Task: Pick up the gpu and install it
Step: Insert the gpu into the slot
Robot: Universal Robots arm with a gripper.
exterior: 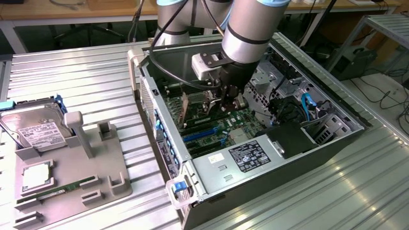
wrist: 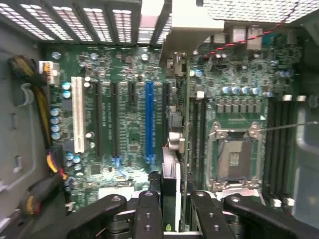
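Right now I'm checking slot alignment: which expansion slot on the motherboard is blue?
The long blue slot, just beside the held gpu; its neighbours are black, and the outermost one is white.

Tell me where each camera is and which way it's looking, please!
Exterior view: sits off the arm, up high, looking down slantwise at the open computer case on a ribbed metal table; the arm and its gripper show, reaching into the case.
Wrist view: rides on the wrist, looking straight down at the motherboard; the gripper holds the gpu edge-on.
Both show: the motherboard, its blue slot, the gripper.
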